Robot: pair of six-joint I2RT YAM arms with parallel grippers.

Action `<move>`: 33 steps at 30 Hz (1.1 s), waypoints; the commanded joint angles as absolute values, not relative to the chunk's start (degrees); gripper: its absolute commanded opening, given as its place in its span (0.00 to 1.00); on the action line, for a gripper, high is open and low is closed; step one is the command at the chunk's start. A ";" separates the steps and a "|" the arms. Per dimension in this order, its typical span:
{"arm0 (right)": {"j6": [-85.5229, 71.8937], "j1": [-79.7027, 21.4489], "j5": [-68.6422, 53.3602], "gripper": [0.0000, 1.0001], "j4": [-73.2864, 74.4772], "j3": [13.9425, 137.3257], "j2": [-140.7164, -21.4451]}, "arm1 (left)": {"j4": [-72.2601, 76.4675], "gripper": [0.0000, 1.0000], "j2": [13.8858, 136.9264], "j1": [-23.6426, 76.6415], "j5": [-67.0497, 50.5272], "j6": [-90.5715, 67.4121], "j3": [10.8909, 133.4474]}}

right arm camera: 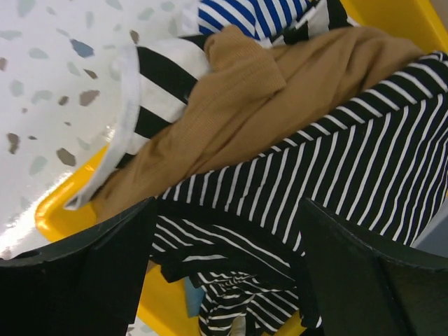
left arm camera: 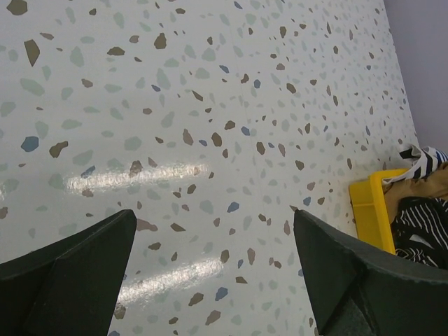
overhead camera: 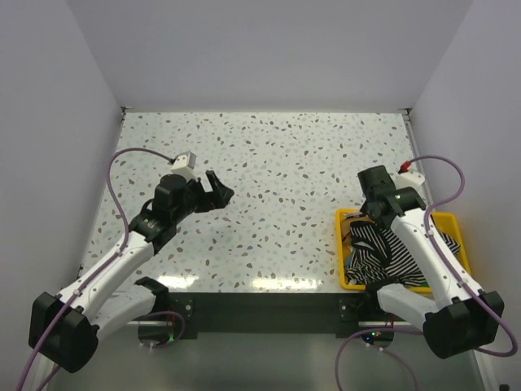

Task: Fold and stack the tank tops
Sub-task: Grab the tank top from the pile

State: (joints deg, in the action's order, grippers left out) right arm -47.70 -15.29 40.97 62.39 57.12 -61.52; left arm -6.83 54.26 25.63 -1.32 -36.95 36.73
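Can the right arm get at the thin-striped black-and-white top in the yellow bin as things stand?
Probably yes. The right gripper hangs open just above the yellow bin, and the thin-striped top lies uppermost under its fingers, with the other tops beside it.

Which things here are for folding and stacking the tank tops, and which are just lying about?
For the job: thin-striped black-and-white top, tan top, blue-striped top, broad-striped top.
Just there: yellow bin holding them, speckled table.

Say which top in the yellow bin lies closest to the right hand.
The black top with thin white stripes, directly beneath the open right hand; the tan top and blue-striped top lie farther off.
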 commanded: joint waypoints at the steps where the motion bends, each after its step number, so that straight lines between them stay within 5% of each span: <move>1: -52.82 -14.85 42.45 0.84 63.64 53.18 -60.29 | -2.90 1.00 54.93 25.58 -2.99 -37.79 36.47; 11: -54.93 -13.45 42.98 0.68 56.16 47.55 -63.28 | -2.37 1.00 56.07 25.58 -2.90 -36.92 36.39; 14: -54.41 -13.45 42.45 0.53 54.58 46.76 -63.02 | -2.37 1.00 56.25 25.58 -2.64 -37.00 36.30; 18: -53.53 -13.53 42.01 0.16 53.88 46.41 -63.02 | -2.20 1.00 56.51 25.58 -2.72 -36.91 35.95; 21: -52.30 -13.45 41.31 0.00 53.26 46.76 -62.49 | -2.20 1.00 56.51 25.58 -2.55 -36.83 35.68; 26: -48.53 -13.53 39.56 0.00 53.53 49.91 -60.82 | -2.11 1.00 56.43 25.58 -2.63 -36.56 35.60; 29: -46.85 -13.54 37.53 0.28 53.44 50.89 -59.94 | -1.85 1.00 56.60 25.58 -2.81 -36.56 35.77; 30: -46.24 -13.54 36.22 0.46 53.26 50.63 -59.85 | -1.76 1.00 56.51 25.58 -2.90 -36.56 35.60; 33: -46.05 -13.54 34.37 0.63 51.51 48.70 -59.33 | -1.50 1.00 56.78 25.58 -3.16 -36.65 35.77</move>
State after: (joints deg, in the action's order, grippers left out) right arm -47.27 -13.76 36.91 53.49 48.36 -60.20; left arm -5.15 56.60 25.63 -2.26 -36.91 35.77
